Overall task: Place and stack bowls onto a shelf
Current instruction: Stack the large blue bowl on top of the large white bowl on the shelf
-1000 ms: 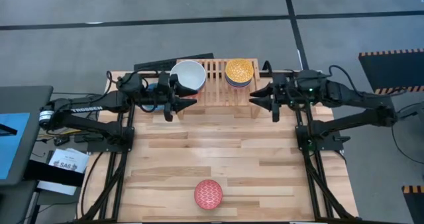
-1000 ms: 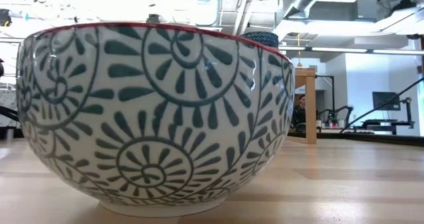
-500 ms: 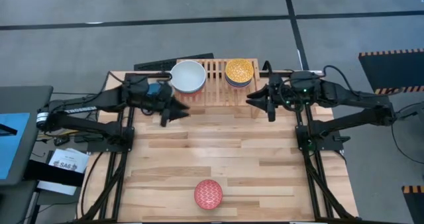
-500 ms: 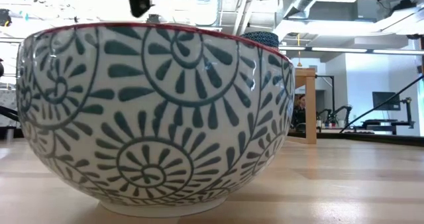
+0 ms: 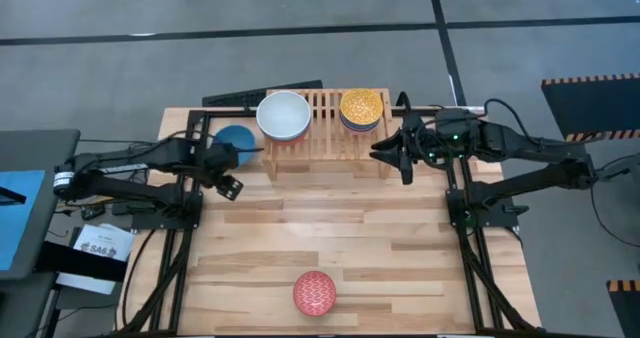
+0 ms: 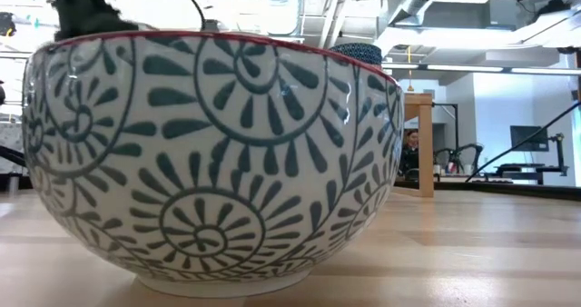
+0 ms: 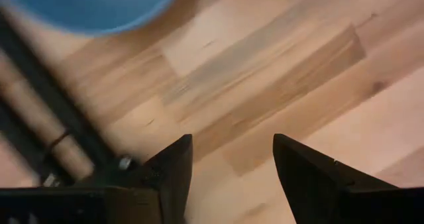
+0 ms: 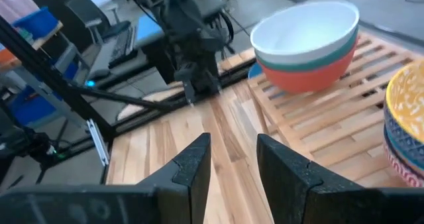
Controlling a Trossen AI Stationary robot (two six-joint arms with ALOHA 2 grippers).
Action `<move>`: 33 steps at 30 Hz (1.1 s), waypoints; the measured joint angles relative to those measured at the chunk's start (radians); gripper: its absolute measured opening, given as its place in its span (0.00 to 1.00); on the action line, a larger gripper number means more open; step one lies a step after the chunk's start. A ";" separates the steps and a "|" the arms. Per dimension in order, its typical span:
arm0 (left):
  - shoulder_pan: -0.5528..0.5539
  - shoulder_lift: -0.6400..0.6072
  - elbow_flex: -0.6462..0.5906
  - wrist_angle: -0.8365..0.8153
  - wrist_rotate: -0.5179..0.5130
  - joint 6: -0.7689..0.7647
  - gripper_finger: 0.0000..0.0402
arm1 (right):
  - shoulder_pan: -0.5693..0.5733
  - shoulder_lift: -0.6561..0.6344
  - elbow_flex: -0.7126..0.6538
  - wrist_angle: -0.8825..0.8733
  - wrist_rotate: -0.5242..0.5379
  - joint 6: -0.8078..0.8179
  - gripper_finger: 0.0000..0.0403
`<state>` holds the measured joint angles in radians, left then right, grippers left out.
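The light-wood slatted shelf (image 5: 322,128) stands at the table's far edge. On it sit a white bowl (image 5: 284,116) stacked on teal and red ones (image 8: 306,71), and a yellow bowl (image 5: 361,107) atop a second stack (image 8: 405,128). A plain blue bowl (image 5: 237,139) rests on the table left of the shelf. A red patterned bowl (image 5: 314,293) sits by the near edge and fills the low view (image 6: 209,162). My left gripper (image 5: 229,182) is open, just near of the blue bowl (image 7: 86,5). My right gripper (image 5: 392,159) is open at the shelf's right front corner.
Bare plank tabletop (image 5: 330,228) stretches between the shelf and the red patterned bowl. Black arm frames (image 5: 180,218) run along both side edges. A dark bar (image 5: 262,95) lies behind the shelf. A person sits far off in the room (image 6: 413,148).
My left gripper has swung away from the shelf's left front corner, toward the table's left and near side, and has tipped to point down at the table beside the blue bowl. It stays open. The bowls have not moved.
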<state>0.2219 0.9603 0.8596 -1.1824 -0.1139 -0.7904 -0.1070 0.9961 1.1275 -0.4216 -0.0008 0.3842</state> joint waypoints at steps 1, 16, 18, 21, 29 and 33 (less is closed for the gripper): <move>0.022 0.006 -0.031 0.044 0.009 0.041 0.48 | 0.000 0.003 -0.001 -0.006 0.000 0.000 0.37; 0.238 0.086 -0.087 0.195 -0.031 0.549 0.48 | 0.002 0.087 -0.001 -0.011 0.000 0.001 0.37; 0.247 0.102 -0.087 0.189 -0.033 0.600 0.48 | 0.002 0.095 -0.001 -0.012 -0.001 0.001 0.37; 0.255 0.135 -0.087 0.183 -0.050 0.684 0.48 | 0.002 0.105 -0.001 -0.011 -0.001 0.001 0.37; 0.290 0.241 -0.087 0.214 -0.133 0.828 0.48 | 0.002 0.107 -0.001 -0.010 -0.001 0.008 0.37; 0.319 0.296 -0.087 0.239 -0.128 0.877 0.48 | 0.002 0.107 -0.001 -0.011 -0.003 0.027 0.37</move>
<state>0.5410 1.2568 0.7723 -0.9437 -0.2419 0.0866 -0.1047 1.1027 1.1263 -0.4328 -0.0036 0.4114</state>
